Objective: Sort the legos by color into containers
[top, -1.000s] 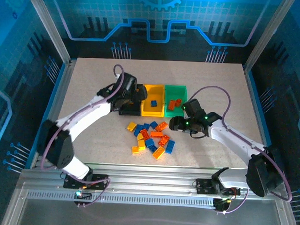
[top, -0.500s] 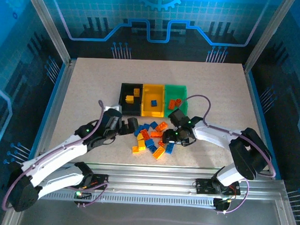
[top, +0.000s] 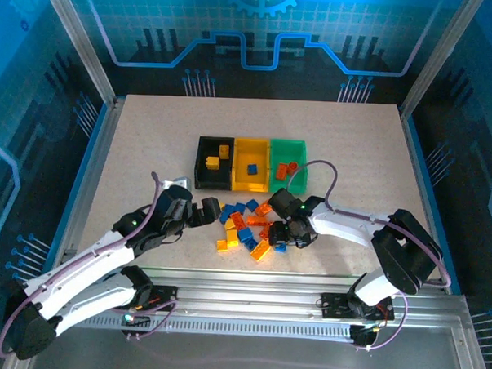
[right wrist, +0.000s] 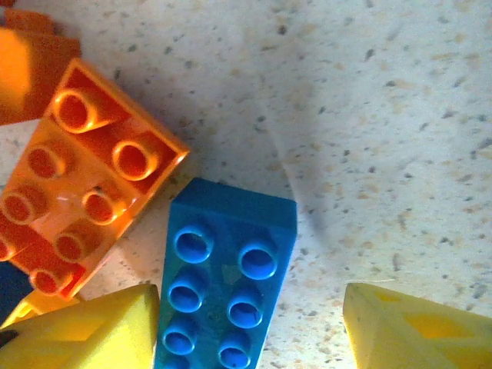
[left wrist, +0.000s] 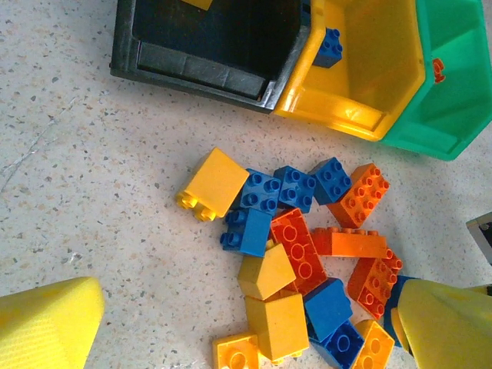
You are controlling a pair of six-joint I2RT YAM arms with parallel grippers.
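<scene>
**Change from one second earlier.** The left hand (top: 206, 210) has left the black bin (top: 214, 185) and now hangs well above the table (top: 150, 139), just beside the left edge of the pile (top: 246, 229). Its jaws stand wide and hold nothing. The black bin, then partly covered by that arm, is now in full view. The right hand (top: 286, 233) has moved from in front of the green bin (top: 288, 147) onto the pile's right edge.

**Appearance.** The legos are small studded bricks in yellow, blue and orange-red. They lie loose and touching one another on the table just in front of the bins. The black bin holds two yellow bricks, the yellow bin (top: 251, 187) one blue brick, and the green bin a few orange ones.

**Orientation.** In the right wrist view a blue brick (right wrist: 227, 277), two studs by four, lies studs up between the right hand's fingers (right wrist: 77, 330). One finger is just beside it and the other stands apart, so the jaws are half wide and not closed on it. Its long axis runs up and down that view, across the line between the fingers, leaning slightly right at the far end. An orange brick (right wrist: 84, 192) of the same form lies aslant on its left, with one corner touching it.
</scene>
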